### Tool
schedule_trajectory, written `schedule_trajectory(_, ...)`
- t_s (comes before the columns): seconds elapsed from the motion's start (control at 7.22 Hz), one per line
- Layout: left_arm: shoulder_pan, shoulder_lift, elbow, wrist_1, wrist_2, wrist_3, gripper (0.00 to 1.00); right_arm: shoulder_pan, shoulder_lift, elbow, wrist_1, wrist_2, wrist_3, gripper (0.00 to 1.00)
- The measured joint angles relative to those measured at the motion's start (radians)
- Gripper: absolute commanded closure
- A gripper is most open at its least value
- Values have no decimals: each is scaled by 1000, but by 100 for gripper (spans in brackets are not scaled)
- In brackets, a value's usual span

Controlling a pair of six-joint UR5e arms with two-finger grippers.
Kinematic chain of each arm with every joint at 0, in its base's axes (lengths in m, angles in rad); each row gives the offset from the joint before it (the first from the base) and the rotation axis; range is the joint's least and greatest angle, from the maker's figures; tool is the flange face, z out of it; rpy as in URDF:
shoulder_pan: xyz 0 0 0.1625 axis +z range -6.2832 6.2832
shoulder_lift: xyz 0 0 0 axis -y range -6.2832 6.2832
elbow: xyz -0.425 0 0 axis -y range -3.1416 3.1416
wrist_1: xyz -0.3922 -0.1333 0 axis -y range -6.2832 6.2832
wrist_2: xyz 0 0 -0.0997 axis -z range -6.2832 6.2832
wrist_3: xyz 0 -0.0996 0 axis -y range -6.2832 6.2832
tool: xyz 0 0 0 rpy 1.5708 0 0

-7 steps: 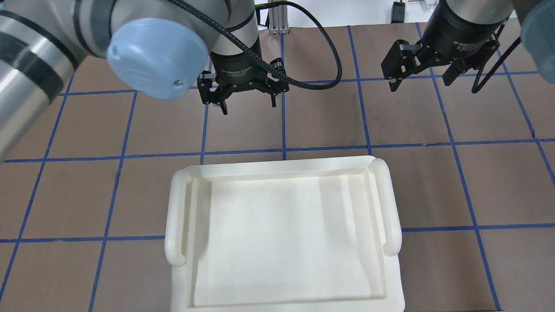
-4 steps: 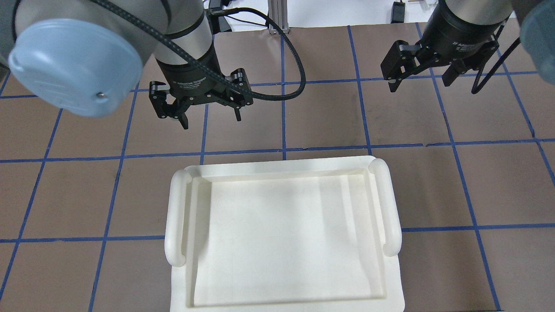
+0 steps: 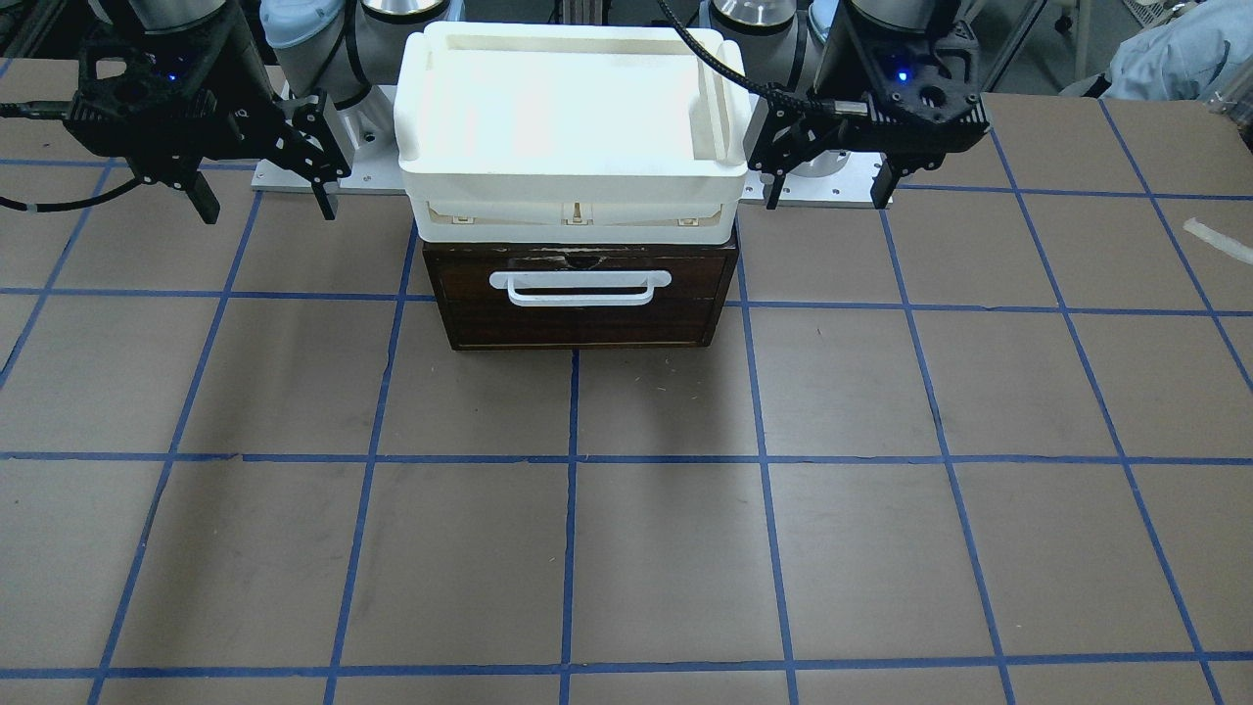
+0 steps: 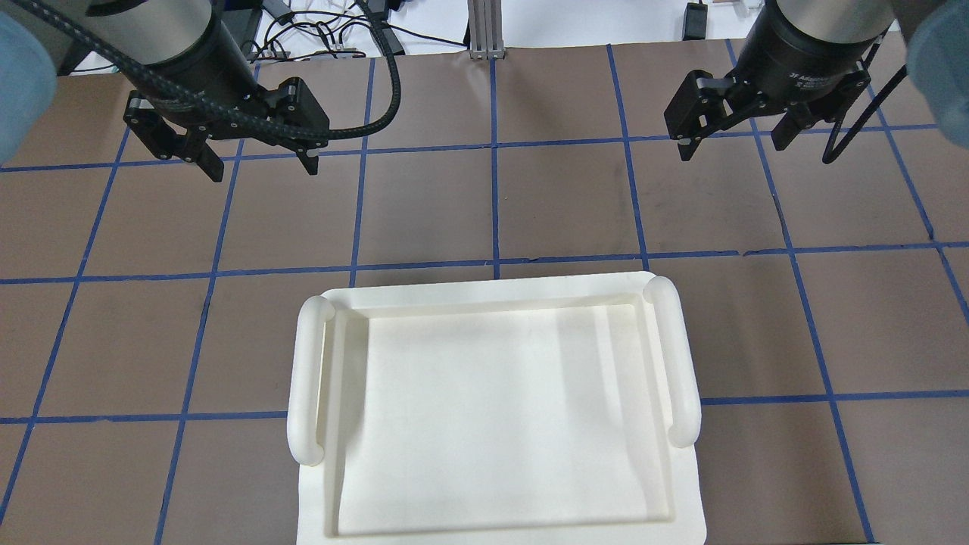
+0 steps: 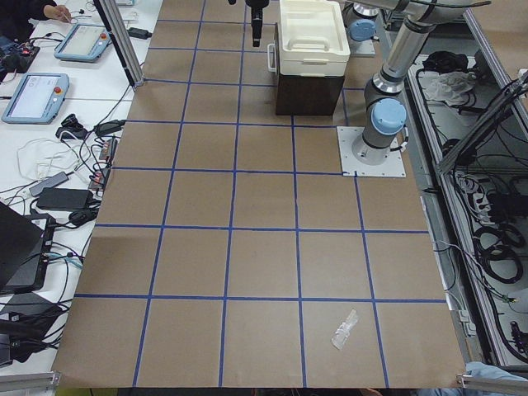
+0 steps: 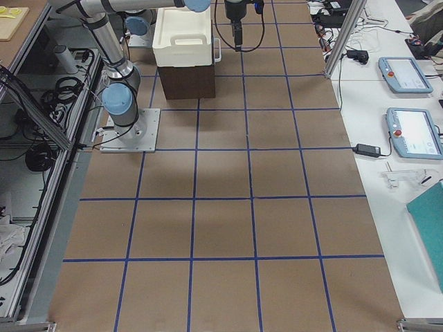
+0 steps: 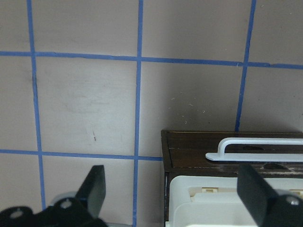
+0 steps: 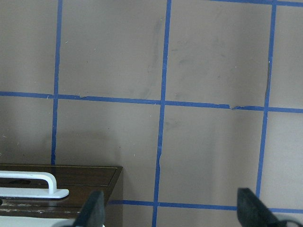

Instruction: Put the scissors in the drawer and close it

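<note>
Dark brown wood fronts the drawer, which sits flush in its casing with the white bar handle facing away from the robot, so it reads as shut. A white plastic tray rests on top of the casing and overhangs it a little on both sides. The scissors appear in no view; my guess is that they lie inside the closed drawer, though nothing here proves it. The left gripper hangs beside one end of the tray and the right gripper beside the other, each above the brown table with its blue tape grid, fingers spread wide and carrying nothing. Judged from this, the task looks finished or nearly so. The main risk is a false finish: if the drawer front stands slightly proud, a gap too small to read here, the close would not count, and another push on the handle could slide the whole casing towards the robot's base, since nothing visible pins it. A careless sideways move by either arm could also clip the tray's rounded end and knock it off its perch.
</note>
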Motion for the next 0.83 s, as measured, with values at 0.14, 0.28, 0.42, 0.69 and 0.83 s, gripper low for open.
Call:
schedule_trajectory(0.14, 6, -7, 0, 32, -8, -5, 0, 0, 0, 0, 0, 0, 0, 0)
schedule_trajectory(0.28, 7, -9, 0, 47, -12, -9, 0, 0, 0, 0, -1, 0, 0, 0)
schedule_trajectory(0.42, 8, -8, -1, 50, -12, -11, 0, 0, 0, 0, -2, 0, 0, 0)
schedule_trajectory(0.69, 7, -5, -2, 50, -14, -12, 0, 0, 0, 1, -3, 0, 0, 0)
schedule_trajectory(0.83, 7, -5, -2, 50, -15, -12, 0, 0, 0, 1, -3, 0, 0, 0)
